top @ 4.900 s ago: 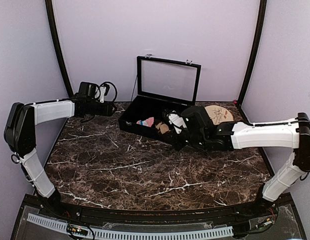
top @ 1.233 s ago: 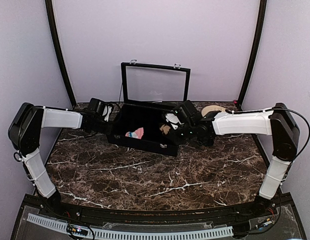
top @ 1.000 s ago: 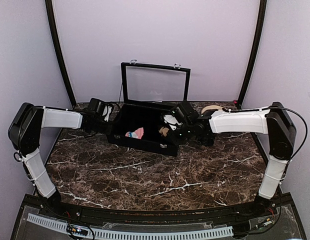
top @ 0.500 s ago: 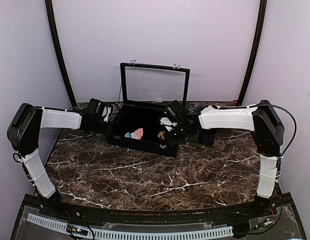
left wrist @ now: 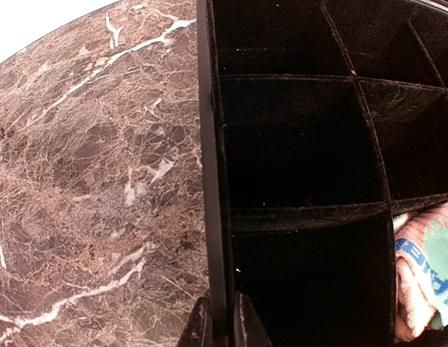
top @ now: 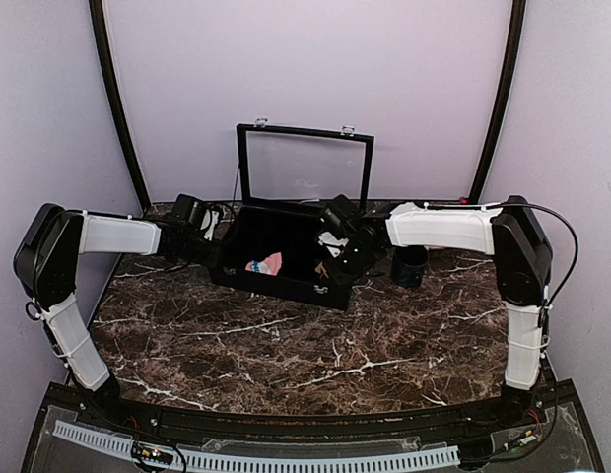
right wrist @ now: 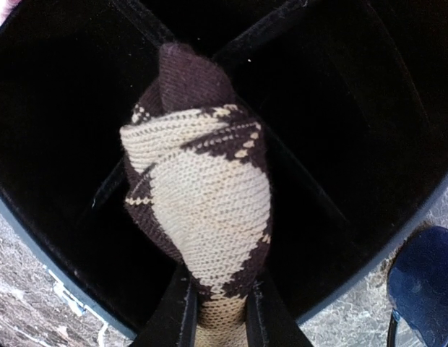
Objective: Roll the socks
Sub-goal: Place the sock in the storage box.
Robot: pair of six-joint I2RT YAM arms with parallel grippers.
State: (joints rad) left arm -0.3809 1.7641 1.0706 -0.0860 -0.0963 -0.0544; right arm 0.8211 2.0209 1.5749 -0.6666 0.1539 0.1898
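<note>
The dark brown sock (right wrist: 202, 195) with tan argyle diamonds is bunched into a roll. My right gripper (right wrist: 218, 318) is shut on its lower end and holds it over the dividers of the black box (right wrist: 36, 217). From above, that gripper (top: 330, 258) and brown sock (top: 322, 263) are at the box's right side. The pink sock (top: 265, 263) with teal and white patches lies rolled in a front compartment, and it also shows as the pink sock (left wrist: 426, 275) in the left wrist view. My left gripper (left wrist: 222, 325) is shut on the box's left wall (left wrist: 212, 181).
The black box (top: 276, 284) has several velvet compartments, and its glass lid (top: 305, 166) stands open at the back. A dark blue mug (top: 409, 264) stands right of the box, under my right forearm. Purple walls close in the marble table (top: 286, 345).
Since the earliest frame the box has moved left and forward, and my left gripper has taken its wall. Over the last second my right arm has swung left while the brown sock has stayed over the box.
</note>
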